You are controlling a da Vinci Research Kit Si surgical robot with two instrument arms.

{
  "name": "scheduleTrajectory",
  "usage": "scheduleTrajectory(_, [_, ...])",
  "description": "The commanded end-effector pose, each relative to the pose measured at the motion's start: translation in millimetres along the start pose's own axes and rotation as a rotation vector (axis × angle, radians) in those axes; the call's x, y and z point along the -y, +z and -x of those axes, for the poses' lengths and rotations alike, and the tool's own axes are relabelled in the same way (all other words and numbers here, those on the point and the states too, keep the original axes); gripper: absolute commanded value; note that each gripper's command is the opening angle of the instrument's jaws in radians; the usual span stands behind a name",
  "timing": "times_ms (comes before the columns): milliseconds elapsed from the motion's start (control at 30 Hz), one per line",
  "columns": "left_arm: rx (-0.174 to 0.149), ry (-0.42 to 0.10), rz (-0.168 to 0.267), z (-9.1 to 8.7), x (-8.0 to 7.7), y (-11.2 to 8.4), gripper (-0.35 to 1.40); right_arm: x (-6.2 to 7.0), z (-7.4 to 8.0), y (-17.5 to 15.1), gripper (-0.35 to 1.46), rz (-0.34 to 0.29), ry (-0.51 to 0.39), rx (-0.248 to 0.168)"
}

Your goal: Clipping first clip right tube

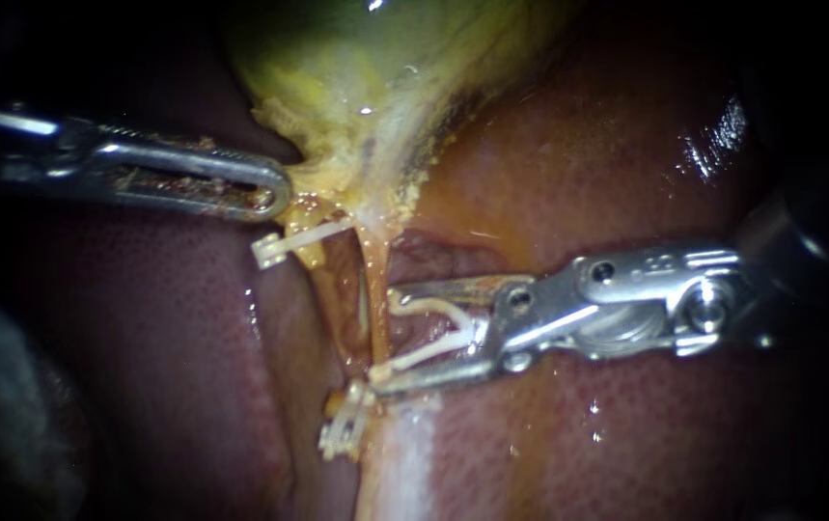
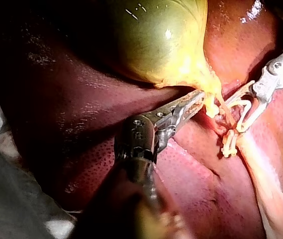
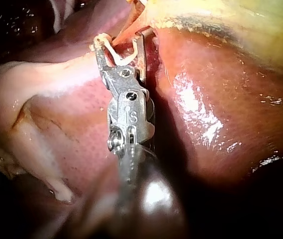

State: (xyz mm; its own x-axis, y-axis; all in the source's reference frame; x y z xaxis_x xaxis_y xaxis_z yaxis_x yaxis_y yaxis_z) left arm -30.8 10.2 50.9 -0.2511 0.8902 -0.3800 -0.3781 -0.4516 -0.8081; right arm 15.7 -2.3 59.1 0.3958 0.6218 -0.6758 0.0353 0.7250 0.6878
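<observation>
The green-yellow gallbladder (image 1: 366,58) narrows into two thin tubes over the liver (image 1: 578,145). My right instrument (image 1: 385,336) comes in from the right. Its jaws stand wide apart and hold an open white clip (image 1: 433,333), which straddles the right tube (image 1: 376,289). The left tube (image 1: 332,299) carries one white clip high up (image 1: 289,246) and another lower down (image 1: 346,429). My left instrument (image 1: 279,193) has its jaws shut on yellow tissue at the gallbladder's neck. In the right wrist view the clip (image 3: 114,50) sits between the jaws (image 3: 121,40).
Dark red liver (image 2: 71,74) surrounds the tubes on both sides. A pale whitish band of tissue (image 1: 404,453) runs downward below the lower clip. Wet glints show on the liver (image 1: 718,135) at the upper right.
</observation>
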Motion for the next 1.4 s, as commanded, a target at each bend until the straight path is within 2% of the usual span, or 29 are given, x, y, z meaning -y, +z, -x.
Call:
scheduleTrajectory(33, [0.000,0.000,0.000,0.0,0.0,0.0,-0.35,-0.1,0.2,0.4,0.48,-0.008,0.014,-0.012])
scheduleTrajectory(300, [-0.001,0.000,-0.001,0.0,0.0,0.2,-0.35,0.0,1.3,1.2,0.48,-0.036,0.111,-0.047])
scheduleTrajectory(433, [-0.001,0.000,-0.001,0.0,0.0,0.2,-0.35,0.9,1.1,1.1,0.49,-0.062,0.128,-0.071])
scheduleTrajectory(633, [0.000,0.000,-0.001,0.1,0.0,0.1,-0.35,3.1,0.7,1.3,0.48,-0.128,0.121,-0.064])
scheduleTrajectory(767, [0.000,0.000,-0.001,0.1,0.0,0.1,-0.35,4.0,0.4,1.4,0.44,-0.159,0.120,-0.062])
scheduleTrajectory(967, [0.000,0.000,-0.001,0.1,0.0,0.0,-0.35,4.0,0.3,1.4,0.39,-0.168,0.136,-0.056])
scheduleTrajectory(1167, [0.000,0.001,-0.001,0.1,0.0,0.0,-0.35,3.9,0.1,0.7,0.22,-0.164,0.204,-0.053])
scheduleTrajectory(1267, [0.000,0.001,-0.001,0.1,0.0,0.0,-0.35,4.0,0.1,0.5,0.05,-0.167,0.245,-0.048])
scheduleTrajectory(1400, [0.000,0.001,-0.001,0.1,0.0,0.0,-0.35,4.1,0.4,0.0,-0.29,-0.173,0.385,-0.030])
